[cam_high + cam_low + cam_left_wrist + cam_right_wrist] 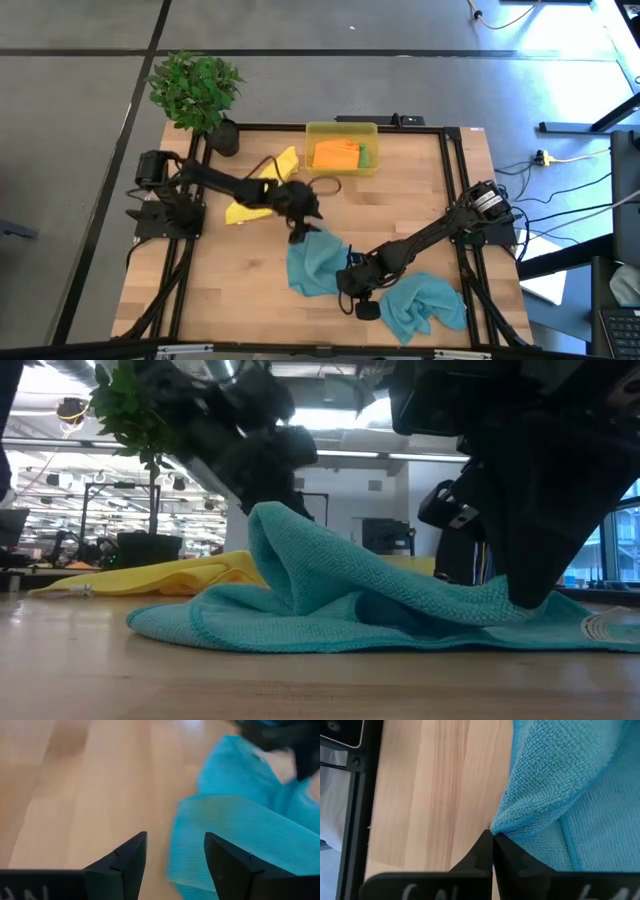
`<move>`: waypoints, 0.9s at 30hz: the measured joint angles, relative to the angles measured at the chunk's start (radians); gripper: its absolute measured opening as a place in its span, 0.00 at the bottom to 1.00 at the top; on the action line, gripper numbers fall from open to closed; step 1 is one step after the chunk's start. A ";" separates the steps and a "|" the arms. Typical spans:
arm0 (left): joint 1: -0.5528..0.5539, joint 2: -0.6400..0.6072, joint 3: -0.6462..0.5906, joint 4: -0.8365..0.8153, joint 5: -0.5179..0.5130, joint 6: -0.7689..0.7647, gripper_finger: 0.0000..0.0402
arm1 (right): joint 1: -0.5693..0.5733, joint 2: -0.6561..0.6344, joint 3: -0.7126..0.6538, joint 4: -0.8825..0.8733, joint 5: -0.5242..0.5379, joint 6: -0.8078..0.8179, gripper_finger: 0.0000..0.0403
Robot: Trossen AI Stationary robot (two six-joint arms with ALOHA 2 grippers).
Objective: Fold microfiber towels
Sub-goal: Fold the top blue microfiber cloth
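On the wooden worktop [230, 290], the left tool [299, 232] hovers at the far edge of a teal towel [315, 265] lying rumpled near the middle, its two fingers [125, 865] standing apart with nothing between them and the cloth's bunched edge just ahead of them. The right tool [362, 305] sits at this towel's near right corner, fingers pressed together and pinching the corner of the fabric down at the wood. In the low view the towel rises in a hump at its left part. A second teal towel [425, 305] lies crumpled at the near right, just beside the right tool. A yellow towel [262, 190] is spread under the left arm at the far left. An orange towel [335, 155] and a green towel [365, 155] sit in the yellow bin [341, 130] at the far edge, beside a potted plant [195, 90].
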 joint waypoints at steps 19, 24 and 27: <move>0.018 0.236 0.272 -0.227 0.209 0.010 0.45 | 0.004 0.001 0.000 0.001 -0.001 0.000 0.01; -0.012 0.197 0.277 -0.229 0.210 0.077 0.37 | 0.004 0.001 0.000 0.000 -0.001 0.000 0.01; -0.030 0.195 0.275 -0.306 0.208 0.103 0.29 | 0.004 0.001 0.000 0.000 -0.001 0.000 0.01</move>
